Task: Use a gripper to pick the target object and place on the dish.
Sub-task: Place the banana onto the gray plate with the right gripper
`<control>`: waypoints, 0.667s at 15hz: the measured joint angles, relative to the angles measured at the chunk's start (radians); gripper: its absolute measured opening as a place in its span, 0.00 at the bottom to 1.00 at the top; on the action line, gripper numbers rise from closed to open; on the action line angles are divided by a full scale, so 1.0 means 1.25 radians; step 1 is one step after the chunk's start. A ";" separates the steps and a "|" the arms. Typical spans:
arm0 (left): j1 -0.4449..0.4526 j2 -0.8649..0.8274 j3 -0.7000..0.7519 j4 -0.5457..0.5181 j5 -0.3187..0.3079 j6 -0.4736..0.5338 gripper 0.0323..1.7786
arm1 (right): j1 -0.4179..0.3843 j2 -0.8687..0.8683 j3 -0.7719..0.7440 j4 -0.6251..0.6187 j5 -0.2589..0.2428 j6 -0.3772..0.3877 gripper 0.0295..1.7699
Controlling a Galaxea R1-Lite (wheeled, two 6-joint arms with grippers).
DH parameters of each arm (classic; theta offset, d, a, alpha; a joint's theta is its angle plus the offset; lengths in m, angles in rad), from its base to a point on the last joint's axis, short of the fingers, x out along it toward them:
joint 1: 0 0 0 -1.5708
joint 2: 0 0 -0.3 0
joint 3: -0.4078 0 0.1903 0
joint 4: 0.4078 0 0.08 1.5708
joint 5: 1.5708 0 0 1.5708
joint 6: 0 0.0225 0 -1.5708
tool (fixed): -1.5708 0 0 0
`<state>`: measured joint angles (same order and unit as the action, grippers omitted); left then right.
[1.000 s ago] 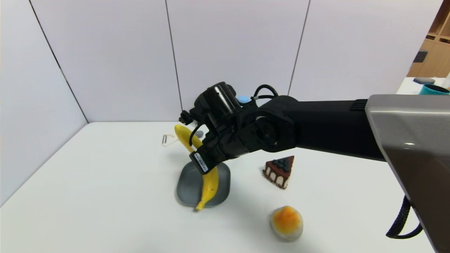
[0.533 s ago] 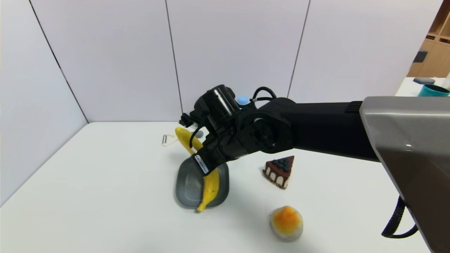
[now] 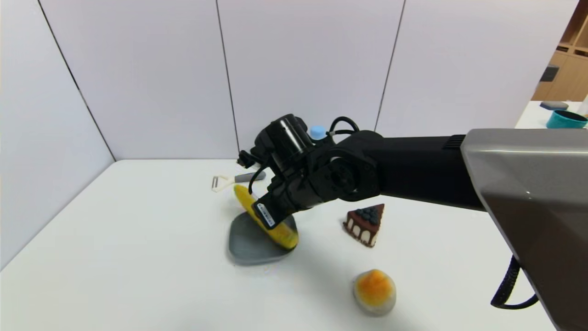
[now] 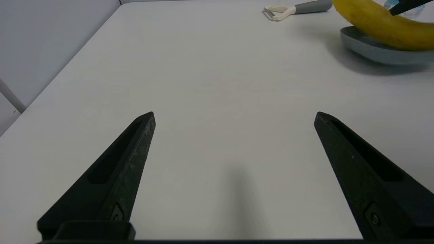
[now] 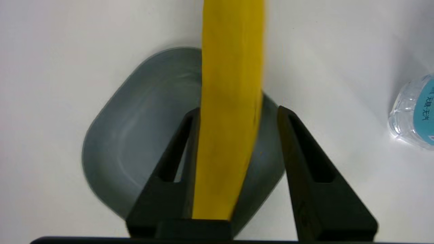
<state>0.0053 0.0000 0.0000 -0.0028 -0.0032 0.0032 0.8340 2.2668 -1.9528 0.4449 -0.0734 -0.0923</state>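
The yellow banana [image 3: 281,233] lies slanted across the grey-blue dish [image 3: 248,247], its far end sticking out past the rim. My right gripper [image 5: 238,112] hovers just over it, open. The banana [image 5: 230,67] runs between the fingers, against one finger, with a gap to the other finger [image 5: 305,162]. The dish [image 5: 135,128] lies below. My left gripper [image 4: 234,115] is open and empty low over the table, well short of the dish [image 4: 376,52] and banana [image 4: 383,25].
A chocolate cake slice [image 3: 365,225] sits right of the dish. An orange-and-white lump [image 3: 374,290] lies nearer the front. A peeler [image 3: 229,180] lies behind the dish, and a water bottle [image 5: 415,112] stands close by. White walls close the back and left.
The right jaws have parted. The banana, held steeply tilted before, has dropped and now lies lower across the dish. The peeler's handle behind it is uncovered.
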 joint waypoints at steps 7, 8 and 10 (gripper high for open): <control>0.000 0.000 0.000 0.000 0.000 0.000 0.95 | -0.005 -0.004 0.000 0.003 0.000 0.000 0.77; 0.000 0.000 0.000 0.000 0.000 0.000 0.95 | -0.005 -0.009 0.000 0.003 0.000 0.001 0.79; 0.000 0.000 0.000 0.000 0.000 0.000 0.95 | -0.005 -0.031 0.000 -0.002 -0.002 0.001 0.83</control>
<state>0.0053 0.0000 0.0000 -0.0028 -0.0032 0.0032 0.8274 2.2283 -1.9528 0.4426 -0.0764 -0.0917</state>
